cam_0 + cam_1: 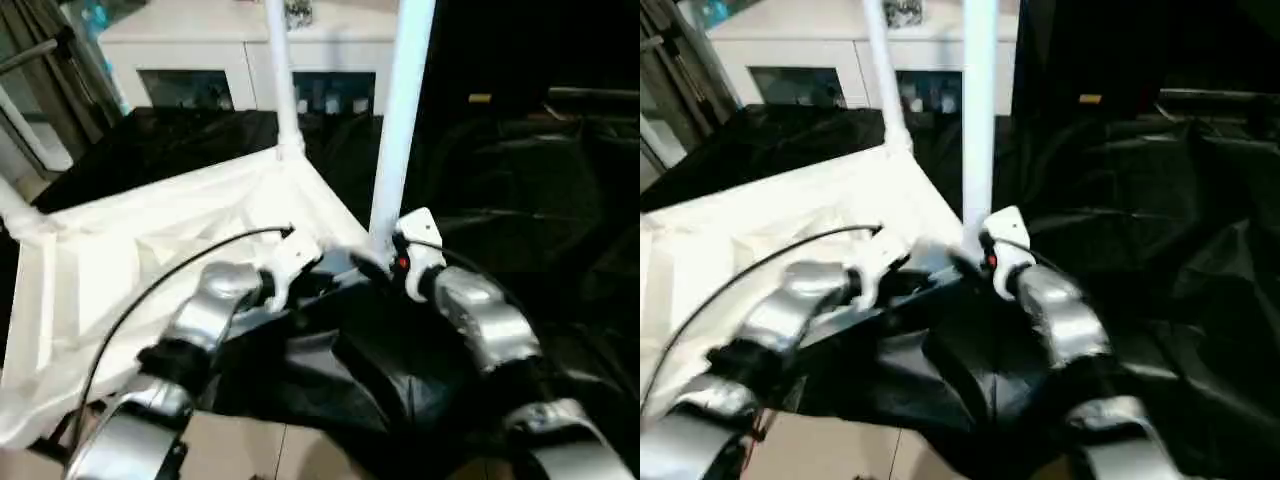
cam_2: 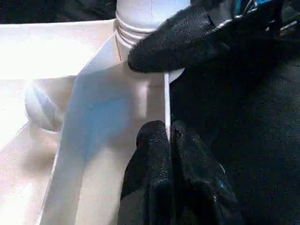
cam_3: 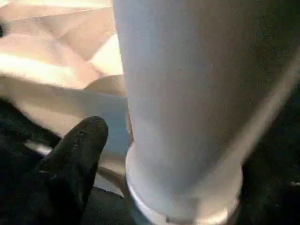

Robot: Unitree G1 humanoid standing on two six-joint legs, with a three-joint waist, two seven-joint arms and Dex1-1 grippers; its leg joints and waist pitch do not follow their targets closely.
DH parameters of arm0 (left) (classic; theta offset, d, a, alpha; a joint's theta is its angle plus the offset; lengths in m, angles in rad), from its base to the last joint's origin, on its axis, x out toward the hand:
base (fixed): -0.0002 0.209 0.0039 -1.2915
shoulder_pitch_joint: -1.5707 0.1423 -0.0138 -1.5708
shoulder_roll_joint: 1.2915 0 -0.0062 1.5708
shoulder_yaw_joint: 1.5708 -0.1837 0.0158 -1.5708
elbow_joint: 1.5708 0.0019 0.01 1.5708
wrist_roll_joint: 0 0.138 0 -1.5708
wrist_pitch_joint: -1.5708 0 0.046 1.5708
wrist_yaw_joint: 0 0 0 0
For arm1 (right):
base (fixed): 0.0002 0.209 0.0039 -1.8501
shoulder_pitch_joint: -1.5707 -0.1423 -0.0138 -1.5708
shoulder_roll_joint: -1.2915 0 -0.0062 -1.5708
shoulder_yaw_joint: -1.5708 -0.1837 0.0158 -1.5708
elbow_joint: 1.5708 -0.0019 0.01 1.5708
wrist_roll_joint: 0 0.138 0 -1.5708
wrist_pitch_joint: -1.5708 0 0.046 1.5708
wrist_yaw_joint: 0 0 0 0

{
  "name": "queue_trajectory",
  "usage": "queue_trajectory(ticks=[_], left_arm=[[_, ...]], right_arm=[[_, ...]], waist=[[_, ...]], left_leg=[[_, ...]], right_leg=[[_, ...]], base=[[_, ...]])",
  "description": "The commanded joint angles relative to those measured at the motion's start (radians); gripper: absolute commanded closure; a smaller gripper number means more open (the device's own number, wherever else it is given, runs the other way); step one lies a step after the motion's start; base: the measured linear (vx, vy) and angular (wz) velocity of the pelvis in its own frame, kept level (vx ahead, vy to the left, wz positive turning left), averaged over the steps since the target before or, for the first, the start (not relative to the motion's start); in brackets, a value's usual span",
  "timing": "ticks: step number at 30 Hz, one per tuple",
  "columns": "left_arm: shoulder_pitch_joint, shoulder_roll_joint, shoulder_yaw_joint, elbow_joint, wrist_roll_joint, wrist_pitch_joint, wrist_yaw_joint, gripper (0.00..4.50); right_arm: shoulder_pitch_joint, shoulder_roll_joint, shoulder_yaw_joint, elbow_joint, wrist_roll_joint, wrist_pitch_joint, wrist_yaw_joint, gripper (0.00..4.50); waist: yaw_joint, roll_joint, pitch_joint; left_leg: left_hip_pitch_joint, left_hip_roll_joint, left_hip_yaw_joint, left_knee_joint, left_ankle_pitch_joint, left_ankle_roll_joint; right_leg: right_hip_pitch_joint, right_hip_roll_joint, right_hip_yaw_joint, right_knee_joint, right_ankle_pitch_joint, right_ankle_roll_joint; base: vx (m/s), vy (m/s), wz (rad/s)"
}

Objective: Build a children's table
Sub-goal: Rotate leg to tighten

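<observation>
Item: children's table, part-built. We find the tabletop lying underside up on the black-draped work table, its ribs and rim showing.

Legs: we count two standing upright in corner sockets, the near leg at the corner by our grippers and the far leg at the next corner along. A further white tube leans in at the left edge; we cannot tell whether it is a third leg (it is mostly cut off). A fourth we do not count here.

Handling, as we judge it: white moulded plastic, light, stiff and smooth, so a tube may slip under a loose pinch. The thin rim is the surest hold on the top; a leg is best taken low, near its threaded collar.

Tools: two. The left gripper has its fingers pressed together on the tabletop's thin edge wall just beside the near socket. The right gripper sits at the base of the near leg, one fingertip beside the tube; its fingers stand apart; whether they are moving we cannot tell.
</observation>
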Motion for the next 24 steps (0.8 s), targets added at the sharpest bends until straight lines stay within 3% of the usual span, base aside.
queue_trajectory(ticks=[1,5,8,11,12,13,21,24], left_arm=[[0.032,0.019,-0.036,-0.043,-0.028,-0.017,-0.096,4.5],[0.064,0.05,-0.049,-0.093,-0.05,-0.01,-0.181,4.5],[0.082,0.068,-0.062,-0.128,-0.063,0.013,-0.223,4.5],[0.087,0.076,-0.068,-0.138,-0.065,0.011,-0.228,4.5],[0.087,0.076,-0.067,-0.139,-0.065,0.011,-0.228,4.5],[0.088,0.079,-0.066,-0.144,-0.067,0.015,-0.232,4.5],[0.092,0.094,-0.071,-0.166,-0.07,0.031,-0.246,4.5],[0.093,0.095,-0.073,-0.167,-0.07,0.033,-0.247,4.5]], right_arm=[[0.023,-0.036,0.046,-0.045,0.022,0.018,0.126,0.24],[0.039,-0.098,0.05,-0.093,0.045,0.036,0.237,0.24],[0.042,-0.125,0.072,-0.111,0.054,0.051,0.306,0.24],[0.042,-0.139,0.091,-0.119,0.056,0.057,0.342,0.24],[0.042,-0.141,0.095,-0.119,0.056,0.057,0.351,0.24],[0.04,-0.142,0.098,-0.118,0.054,0.058,0.357,0.24],[0.03,-0.132,0.11,-0.109,0.057,0.068,0.4,0.95],[0.033,-0.127,0.109,-0.109,0.058,0.069,0.398,1.22]], waist=[[0.01,-0.022,-0.059],[0.021,-0.02,-0.058],[0.025,-0.033,-0.055],[0.028,-0.035,-0.052],[0.026,-0.049,-0.053],[0.031,-0.049,-0.053],[0.033,-0.063,-0.052],[0.033,-0.063,-0.052]], left_leg=[[0.014,0.096,-0.048,-0.068,-0.181,0.097],[0.015,0.099,-0.046,-0.067,-0.182,0.098],[0.018,0.098,-0.045,-0.068,-0.199,0.083],[0.02,0.097,-0.046,-0.069,-0.207,0.07],[0.02,0.097,-0.044,-0.07,-0.206,0.068],[0.019,0.098,-0.047,-0.07,-0.194,0.066],[0.021,0.097,-0.044,-0.07,-0.186,0.06],[0.021,0.098,-0.044,-0.07,-0.182,0.059]], right_leg=[[0.043,-0.105,0.06,-0.077,-0.145,-0.251],[0.04,-0.108,0.06,-0.078,-0.164,-0.248],[0.037,-0.107,0.061,-0.081,-0.223,-0.239],[0.034,-0.108,0.063,-0.084,-0.265,-0.228],[0.033,-0.106,0.064,-0.086,-0.267,-0.224],[0.035,-0.11,0.065,-0.081,-0.264,-0.224],[0.033,-0.11,0.066,-0.08,-0.24,-0.23],[0.034,-0.109,0.066,-0.08,-0.233,-0.23]], base=[[0.0,0.0,0.0],[0.0,0.0,0.0],[0.0,0.0,0.0],[0.0,0.0,0.0],[0.0,0.0,0.0],[0.0,0.0,0.0],[0.0,0.0,0.0],[0.0,0.0,0.0]])
